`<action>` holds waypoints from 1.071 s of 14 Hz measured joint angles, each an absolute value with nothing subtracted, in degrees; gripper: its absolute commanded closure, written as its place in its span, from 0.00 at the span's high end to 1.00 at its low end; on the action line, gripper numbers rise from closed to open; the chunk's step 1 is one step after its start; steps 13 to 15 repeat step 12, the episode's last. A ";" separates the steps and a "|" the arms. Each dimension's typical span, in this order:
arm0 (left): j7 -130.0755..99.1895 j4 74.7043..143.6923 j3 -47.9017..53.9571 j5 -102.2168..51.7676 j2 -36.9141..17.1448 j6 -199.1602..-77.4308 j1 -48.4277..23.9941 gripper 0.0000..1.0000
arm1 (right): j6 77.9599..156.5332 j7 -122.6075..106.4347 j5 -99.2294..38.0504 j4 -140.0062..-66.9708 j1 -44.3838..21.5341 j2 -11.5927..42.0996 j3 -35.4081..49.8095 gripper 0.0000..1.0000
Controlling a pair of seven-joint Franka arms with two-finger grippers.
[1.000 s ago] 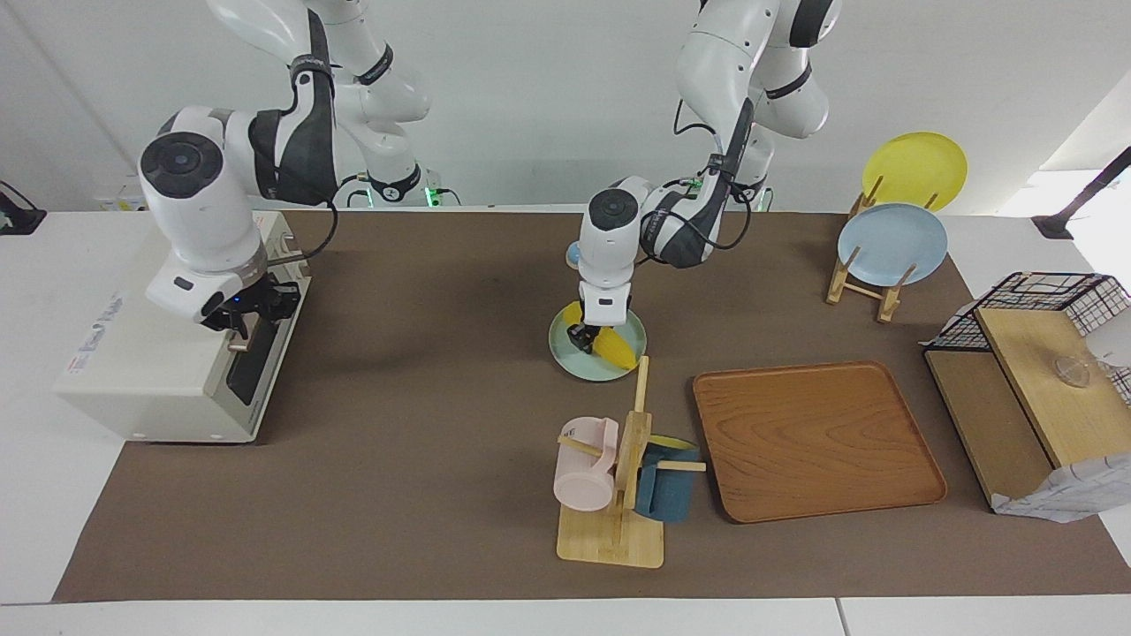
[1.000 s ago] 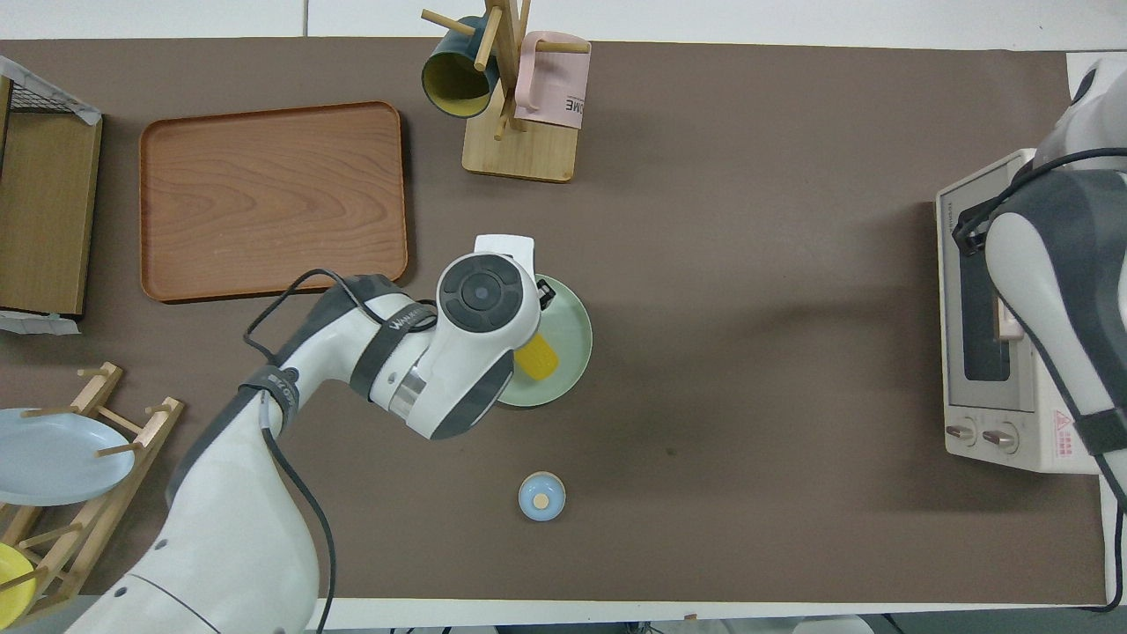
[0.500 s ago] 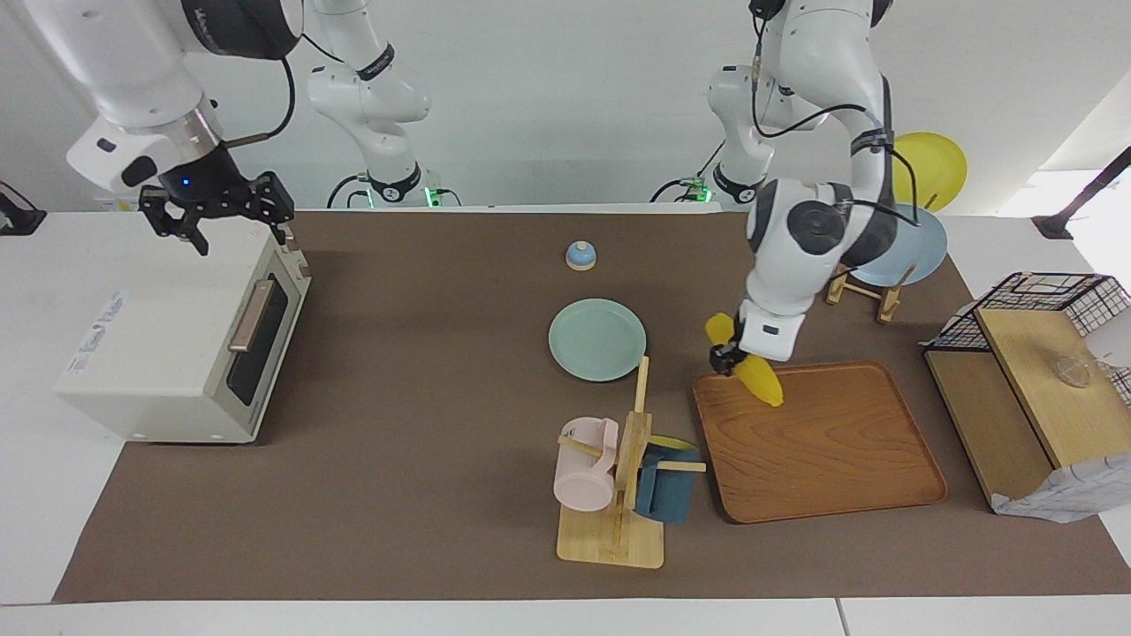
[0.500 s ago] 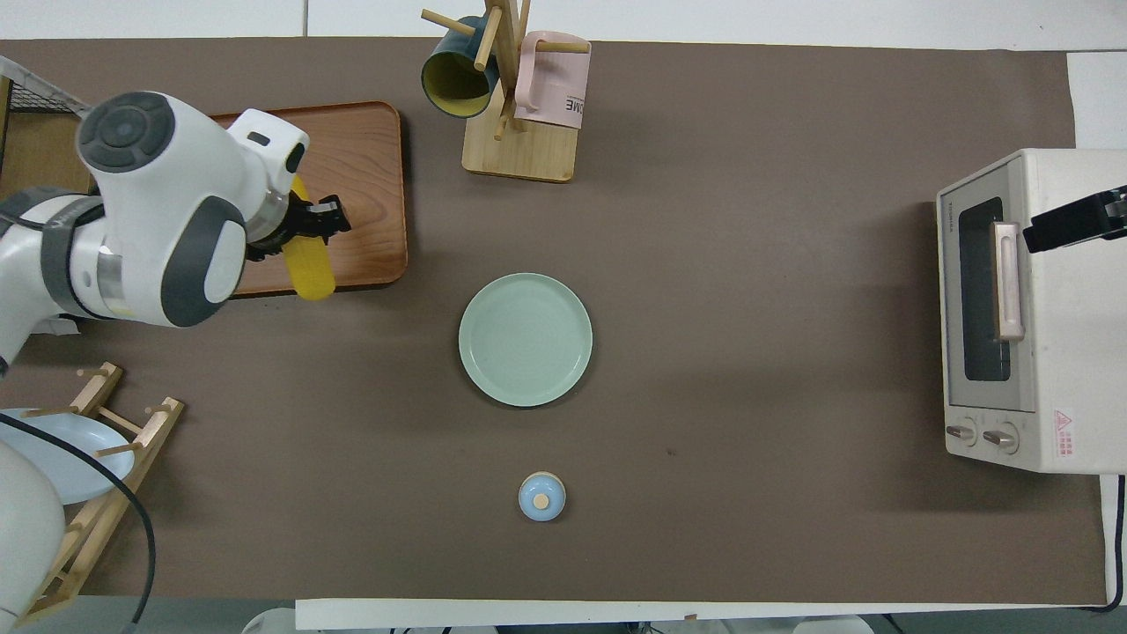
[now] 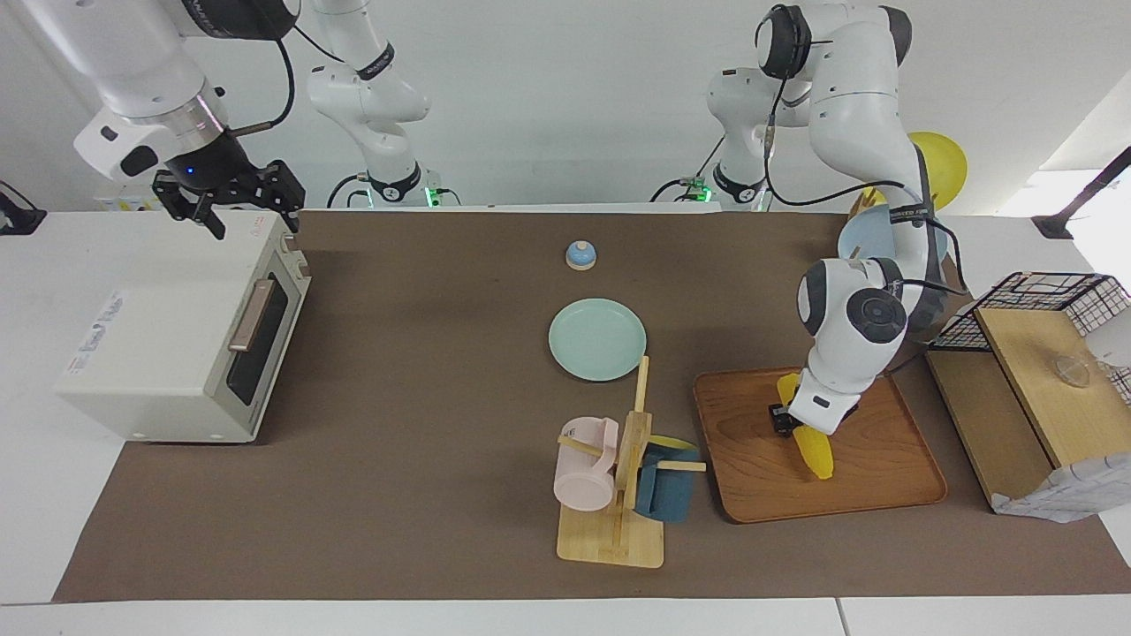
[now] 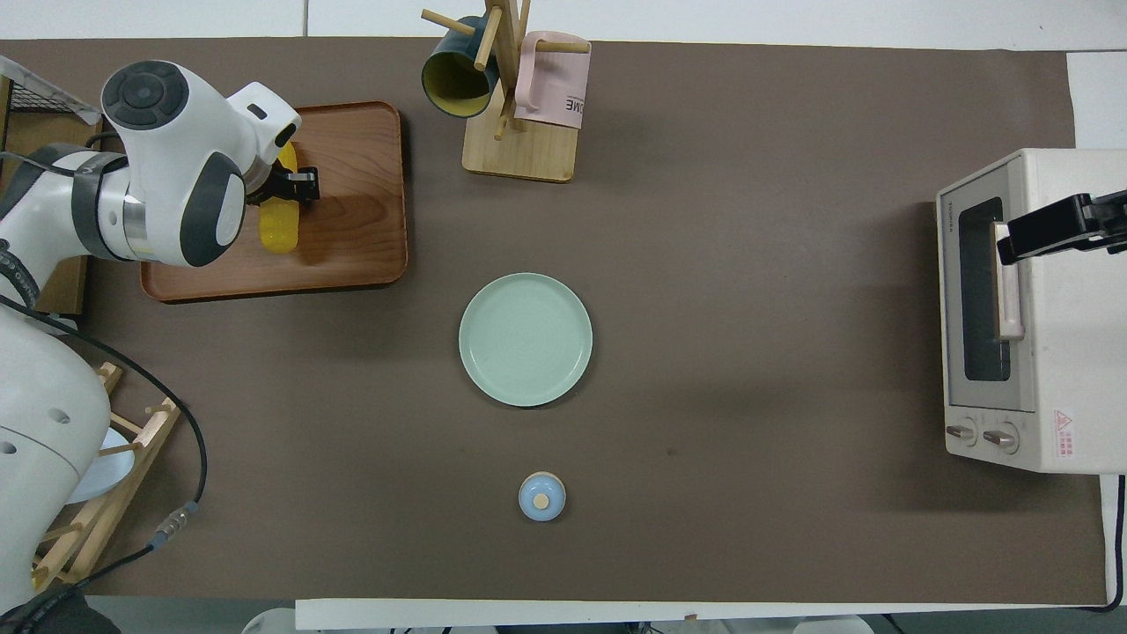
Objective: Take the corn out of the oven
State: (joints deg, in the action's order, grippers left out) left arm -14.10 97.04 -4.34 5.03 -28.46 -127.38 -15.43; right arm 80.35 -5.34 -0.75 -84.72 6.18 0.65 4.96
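Note:
The yellow corn (image 5: 815, 449) lies low on the wooden tray (image 5: 875, 477), toward the left arm's end of the table. My left gripper (image 5: 786, 420) is opening around the corn near its thick end. In the overhead view the corn (image 6: 279, 227) sticks out from under the left gripper (image 6: 290, 186) over the tray (image 6: 352, 229). The cream-white oven (image 5: 159, 353) stands at the right arm's end with its dark glass door shut. My right gripper (image 5: 231, 201) hangs open and empty above the oven's top edge. It also shows in the overhead view (image 6: 1057, 231) over the oven (image 6: 1070, 352).
A pale green plate (image 5: 597, 339) sits mid-table, with a small blue lidded pot (image 5: 580, 255) nearer to the robots. A wooden mug rack (image 5: 618, 495) with pink and blue mugs stands beside the tray. A plate rack (image 5: 870, 265) and a black wire shelf (image 5: 1034, 371) stand at the left arm's end.
My left gripper has carried the corn from the plate to over the tray. My right gripper has risen above the oven.

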 measured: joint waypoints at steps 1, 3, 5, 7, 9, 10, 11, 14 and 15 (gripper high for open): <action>-14.10 96.07 -5.21 5.60 -28.13 -127.24 -15.34 1.00 | 79.50 -5.02 -0.78 -84.73 6.22 0.36 4.91 1.00; -13.55 94.39 -7.03 5.76 -25.10 -123.69 -14.34 1.00 | 78.03 -4.96 -0.47 -84.84 6.31 0.12 4.62 1.00; -11.62 93.96 -7.44 5.80 -20.03 -117.05 -12.65 1.00 | 76.46 -4.95 -0.38 -85.00 6.33 0.12 4.05 1.00; -9.46 93.73 -7.60 5.78 -14.41 -108.96 -11.37 1.00 | 76.22 -4.94 -0.37 -85.07 6.38 0.11 3.48 1.00; -8.77 92.19 -7.67 4.58 -9.75 -100.93 -10.63 1.00 | 76.22 -4.94 -0.38 -85.33 6.51 0.10 3.15 1.00; -8.22 90.67 -7.67 3.06 -8.05 -96.67 -10.19 1.00 | 76.22 -4.94 -0.39 -85.46 6.52 0.09 3.16 1.00; -6.91 88.55 -7.68 1.50 -6.82 -92.02 -9.60 1.00 | 76.22 -4.94 -0.39 -85.53 6.49 0.08 3.22 1.00; -5.48 86.42 -7.70 0.55 -6.09 -88.24 -9.12 1.00 | 76.21 -4.94 -0.40 -85.56 6.47 0.06 3.28 1.00; -5.48 86.42 -7.70 0.55 -6.09 -88.24 -9.12 1.00 | 76.21 -4.94 -0.40 -85.56 6.47 0.06 3.28 1.00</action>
